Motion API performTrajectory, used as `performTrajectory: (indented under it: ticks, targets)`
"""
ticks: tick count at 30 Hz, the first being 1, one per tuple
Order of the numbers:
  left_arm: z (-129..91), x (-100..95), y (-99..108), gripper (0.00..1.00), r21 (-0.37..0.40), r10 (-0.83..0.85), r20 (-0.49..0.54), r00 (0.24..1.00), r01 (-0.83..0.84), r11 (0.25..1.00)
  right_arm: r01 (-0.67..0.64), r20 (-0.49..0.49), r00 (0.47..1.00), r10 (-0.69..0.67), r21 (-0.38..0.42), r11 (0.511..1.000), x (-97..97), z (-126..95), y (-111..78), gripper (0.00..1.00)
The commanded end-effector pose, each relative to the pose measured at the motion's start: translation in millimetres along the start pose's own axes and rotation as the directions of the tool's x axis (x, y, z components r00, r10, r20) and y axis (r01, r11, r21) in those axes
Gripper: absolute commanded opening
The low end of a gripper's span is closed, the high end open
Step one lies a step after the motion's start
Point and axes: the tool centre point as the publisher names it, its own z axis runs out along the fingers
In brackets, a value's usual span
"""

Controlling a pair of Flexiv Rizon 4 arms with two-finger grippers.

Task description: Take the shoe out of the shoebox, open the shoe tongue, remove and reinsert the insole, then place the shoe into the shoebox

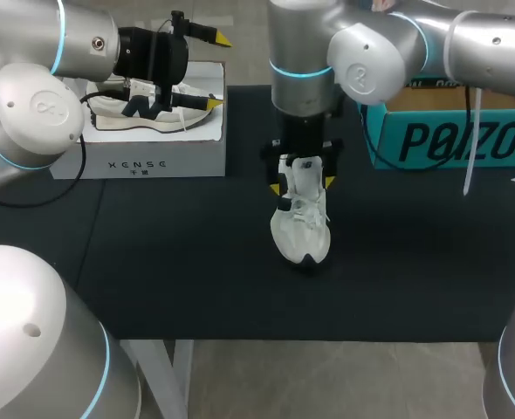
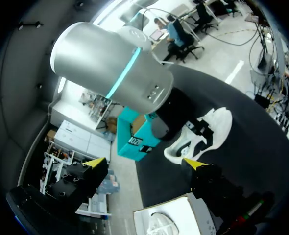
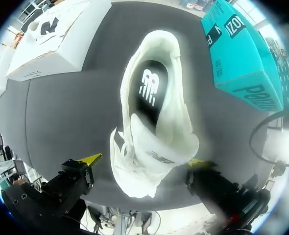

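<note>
Our right arm point(image 1: 397, 44) comes in from its side and reaches to the middle of the counter point(image 1: 196, 262). There our right jaws point straight down over the white shoe point(image 1: 301, 229). The shoe stands on its sole on the dark counter directly under these jaws, out of any box.

The right jaws stand apart, with one yellow fingertip point(image 3: 90, 159) on each side of the shoe. In the right wrist view a strip of bare counter shows between that fingertip and the shoe's side. The other fingertip is just beside the opposite side, and we cannot tell whether it touches. The shoe is between the jaws, not clamped. Looking down between them we see into the shoe's opening, where the dark insole point(image 3: 147, 90) lies inside with a white mark on it.

Our left arm point(image 1: 39, 96) holds the left jaws above the white shoebox point(image 1: 144, 161), wide apart and gripping nothing. Under them, inside that box, lies a second shoe point(image 1: 148, 118) on its side. From the left wrist view, the right arm and the shoe on the counter are ahead of the left jaws, well apart from them, and a corner of the white shoebox is beneath them.

A teal box point(image 1: 449, 140) stands beside the right jaws, on the side away from the left jaws and apart from the shoe.
</note>
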Motion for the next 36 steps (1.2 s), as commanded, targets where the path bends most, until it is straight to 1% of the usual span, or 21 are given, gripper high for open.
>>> performTrajectory:
  ticks: [1, 2, 3, 4, 5, 6, 9, 12, 16, 22, 25, 30, 31, 33, 34, 36]
  targets:
    - [0.6, -0.6, -0.2, 1.00, -0.003, 0.000, -0.003, 1.000, 0.000, 1.000, -0.013, 0.014, 1.000, 0.014, -0.024, 1.000, -6.1, -12.9, -12.9, 1.00]
    - [0.6, -0.6, -0.2, 1.00, -0.003, 0.000, -0.003, 1.000, 0.000, 1.000, -0.019, 0.013, 1.000, 0.019, -0.026, 0.999, -7.4, -14.1, -14.7, 0.92]
    - [0.6, -0.6, -0.2, 1.00, -0.003, 0.000, -0.003, 1.000, 0.000, 1.000, -0.026, 0.006, 1.000, 0.026, -0.026, 0.999, -8.9, -14.5, -16.2, 0.49]
    - [0.6, -0.6, -0.2, 1.00, -0.003, 0.000, -0.003, 1.000, 0.000, 1.000, -0.031, -0.002, 1.000, 0.031, -0.027, 0.999, -10.2, -14.8, -17.5, 0.34]
    - [0.6, -0.6, -0.2, 1.00, -0.003, 0.000, -0.003, 1.000, 0.000, 1.000, -0.029, -0.001, 1.000, 0.029, -0.028, 0.999, -10.5, -14.8, -17.8, 0.09]
    - [0.6, -0.6, -0.2, 1.00, -0.003, 0.000, -0.003, 1.000, 0.000, 1.000, -0.021, -0.007, 1.000, 0.021, -0.030, 0.999, -10.6, -14.5, -17.8, 0.00]
    - [0.6, -0.6, -0.2, 1.00, -0.003, 0.000, -0.003, 1.000, 0.000, 1.000, -0.007, -0.016, 1.000, 0.006, -0.033, 0.999, -4.4, -12.7, -14.2, 0.00]
    - [0.6, -0.6, -0.2, 1.00, -0.003, 0.000, -0.003, 1.000, 0.000, 1.000, 0.012, -0.013, 1.000, -0.012, -0.039, 0.999, -0.3, -7.7, -6.7, 0.00]
    - [0.6, -0.6, -0.2, 1.00, -0.003, 0.000, -0.003, 1.000, 0.000, 1.000, 0.027, -0.002, 1.000, -0.027, -0.043, 0.999, -1.8, 1.6, 10.8, 0.00]
    - [0.6, -0.6, -0.2, 1.00, -0.003, 0.000, -0.003, 1.000, 0.000, 1.000, 0.084, 0.013, 0.996, -0.084, -0.061, 0.995, 4.3, 6.0, 36.4, 0.00]
    - [0.6, -0.6, -0.2, 1.00, -0.003, 0.000, -0.003, 1.000, 0.000, 1.000, 0.090, 0.026, 0.996, -0.089, -0.057, 0.994, 3.0, 8.5, 40.6, 0.00]
    - [0.6, -0.6, -0.2, 1.00, -0.003, 0.000, -0.003, 1.000, 0.000, 1.000, 0.090, 0.035, 0.996, -0.088, -0.055, 0.994, -6.6, 14.0, 40.8, 0.00]
    - [0.6, -0.6, -0.2, 1.00, -0.003, 0.000, -0.003, 1.000, 0.000, 1.000, 0.088, 0.025, 0.996, -0.087, -0.056, 0.995, -9.0, 11.8, 39.7, 0.00]
    - [0.6, -0.6, -0.2, 1.00, -0.003, 0.000, -0.003, 1.000, 0.000, 1.000, 0.106, 0.012, 0.994, -0.106, -0.079, 0.991, -12.8, 0.7, 37.2, 0.00]
    - [0.6, -0.6, -0.2, 1.00, -0.003, 0.000, -0.003, 1.000, 0.000, 1.000, 0.122, -0.009, 0.992, -0.124, -0.096, 0.988, -14.4, -6.0, 36.1, 0.00]
    - [0.6, -0.6, -0.2, 1.00, -0.003, 0.000, -0.003, 1.000, 0.000, 1.000, 0.212, -0.047, 0.974, -0.221, -0.146, 0.966, -16.7, -22.5, 34.6, 0.00]
